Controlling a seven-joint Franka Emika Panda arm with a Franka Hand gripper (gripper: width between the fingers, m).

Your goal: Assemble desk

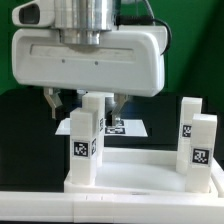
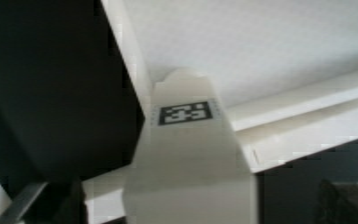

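With the fingers (image 1: 82, 103) spread wide around the leg (image 1: 84, 145), a careless lift could knock it from the tabletop (image 1: 140, 170).

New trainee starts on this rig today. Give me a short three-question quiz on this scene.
1. True or false: the gripper is shut on the near leg.
2. How many legs stand at the exterior view's right?
3. What lies flat behind the tabletop? A) marker board B) screwdriver C) drawer

Key: 1 false, its jaws stand apart. 2 two: one behind the other. 3 A.
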